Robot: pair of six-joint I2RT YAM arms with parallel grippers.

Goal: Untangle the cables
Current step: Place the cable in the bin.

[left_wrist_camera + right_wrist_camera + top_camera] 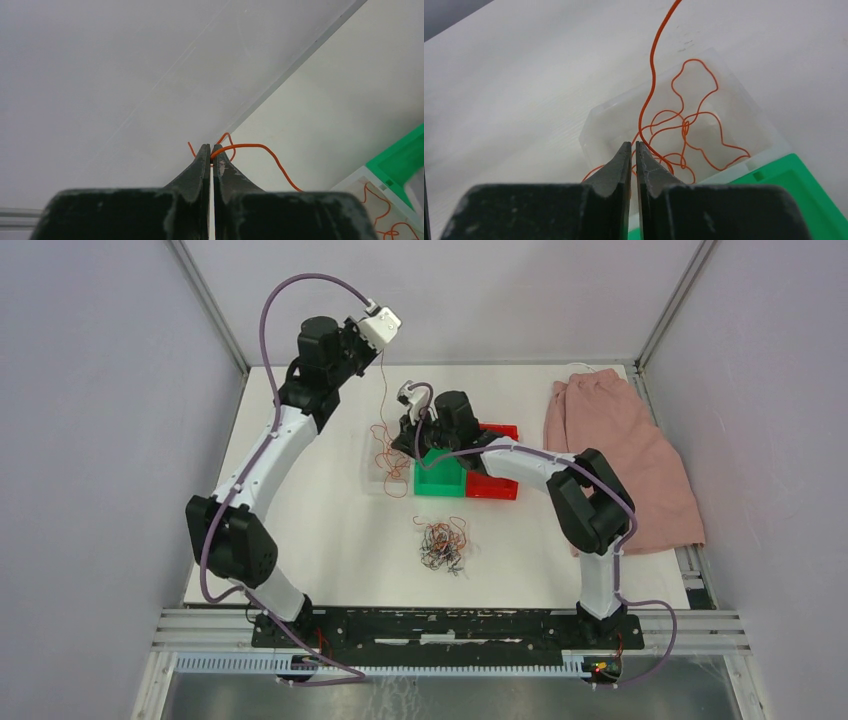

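1. On the white table top (330, 540), at 3 o'clock, a crumpled pink cloth (620, 460). No part in this job, so best left alone.
2. Near the centre, three small plastic containers in a row: a red bin (497, 485), a green bin (440, 480) at its 9 o'clock, and at 9 o'clock of that a clear shallow tray (594, 131) with loose orange-red loops inside.
3. At 6 o'clock from the green bin and well apart from it, the cables (443, 543): a small clump of thin curly wires in orange-red, black and white, flat on the table, touched by no gripper.
4. High at 12 o'clock of the clear tray, the left gripper (210, 150), clenched on the end of a long orange-red wire (382, 390) hanging down into the tray.
5. Low over the tray, the right gripper (633, 147), jaws drawn together to a thin slit right at this wire. Cannot tell whether pinched between them or only passing the tips.
6. Probably the step in hand: laying this already freed wire down into the clear tray.
   - First confirm the right hold.
   - Then lower the left toward the tray and let the wire go into it, the right letting go too.

   - Avoid lifting the light tray.
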